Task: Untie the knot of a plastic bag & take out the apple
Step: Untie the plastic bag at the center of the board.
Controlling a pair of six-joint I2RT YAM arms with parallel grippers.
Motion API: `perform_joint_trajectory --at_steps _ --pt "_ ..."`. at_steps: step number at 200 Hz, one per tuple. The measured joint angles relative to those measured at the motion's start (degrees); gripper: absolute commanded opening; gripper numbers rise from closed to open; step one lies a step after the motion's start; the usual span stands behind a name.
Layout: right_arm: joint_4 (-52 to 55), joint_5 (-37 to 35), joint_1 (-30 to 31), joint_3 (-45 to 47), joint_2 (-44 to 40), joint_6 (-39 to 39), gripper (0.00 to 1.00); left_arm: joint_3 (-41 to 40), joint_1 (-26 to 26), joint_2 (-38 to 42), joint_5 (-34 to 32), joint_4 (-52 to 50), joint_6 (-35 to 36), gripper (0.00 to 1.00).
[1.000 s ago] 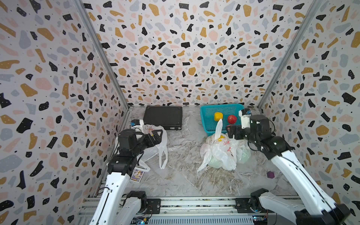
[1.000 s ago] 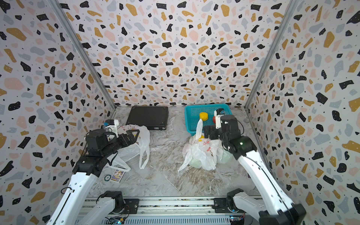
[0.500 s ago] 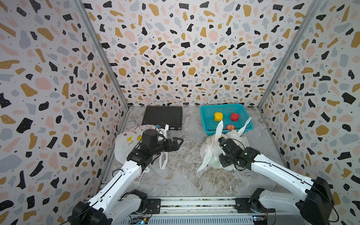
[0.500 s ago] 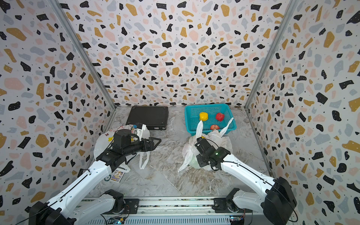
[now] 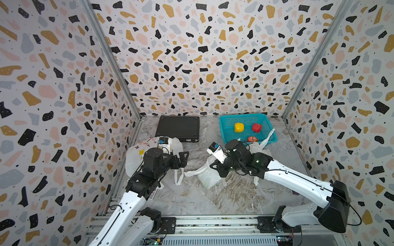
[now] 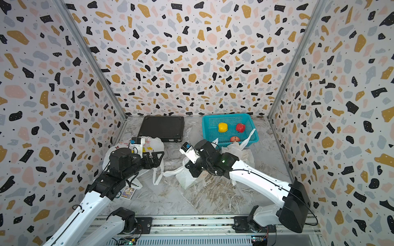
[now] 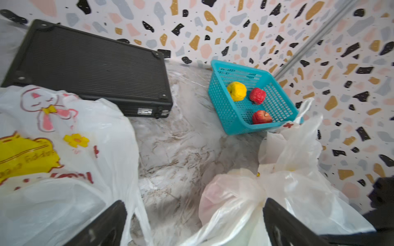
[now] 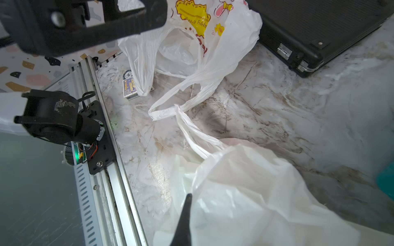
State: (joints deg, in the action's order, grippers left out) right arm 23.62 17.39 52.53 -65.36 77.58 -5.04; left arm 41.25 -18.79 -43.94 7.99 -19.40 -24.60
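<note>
Starting at the left gripper (image 5: pixel 183 159), jaws spread and empty, find the plastic bag (image 5: pixel 207 179) mid-table at its 3 o'clock: light, limp, slippery film, best taken by the twisted handle (image 5: pixel 191 173) at 9 o'clock, while the right gripper (image 5: pixel 217 168) pinches a fold at 1 o'clock; knot and apple cannot be made out.

Printed plastic bag (image 8: pixel 223 42), yellow patch (image 8: pixel 195 17), partial "appy eve"
</note>
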Motion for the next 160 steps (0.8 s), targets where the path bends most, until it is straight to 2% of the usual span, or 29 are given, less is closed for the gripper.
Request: perform_joint_trajectory --at_steps 35,54,74,77,87,105,121,139,151,160 --pt "0.04 1.4 -1.57 7.13 -3.19 2.43 0.0 0.0 0.13 -0.68 -1.25 -1.16 -0.11 0.98" --pt "1.79 -1.99 -4.81 14.38 -8.7 0.37 0.0 -0.68 0.15 -2.01 1.38 0.48 -0.74 0.96" --pt "4.83 -7.21 -10.25 20.37 -14.93 -4.2 0.08 -3.1 -0.24 -4.5 5.6 4.92 -2.1 0.96" --pt "5.14 -7.76 -11.06 21.0 -15.63 -4.79 0.1 -3.54 -0.57 -5.11 6.36 5.7 -2.32 0.96" --pt "5.57 -8.5 -14.25 23.17 -18.1 -7.28 0.27 -4.63 -1.9 -7.43 7.93 7.96 -2.95 0.96" --pt "5.51 -10.27 -17.35 25.79 -19.89 -10.86 0.36 -6.47 -6.47 -12.04 10.47 11.93 -3.65 0.99" --pt "5.49 -10.75 -17.77 26.75 -18.73 -13.11 0.36 -7.85 -11.26 -14.21 11.34 14.43 -3.72 1.0" --pt "5.35 -11.41 -18.29 26.97 -16.52 -14.91 0.3 -8.11 -17.09 -16.24 10.99 16.48 -3.04 1.0" --pt "5.18 -12.04 -18.71 26.97 -15.52 -15.8 0.22 -8.0 -20.0 -18.23 10.99 18.38 -2.38 1.0" --pt "5.07 -12.59 -18.95 26.97 -15.15 -16.22 0.21 -7.61 -21.62 -20.85 11.04 19.61 -1.84 1.0"
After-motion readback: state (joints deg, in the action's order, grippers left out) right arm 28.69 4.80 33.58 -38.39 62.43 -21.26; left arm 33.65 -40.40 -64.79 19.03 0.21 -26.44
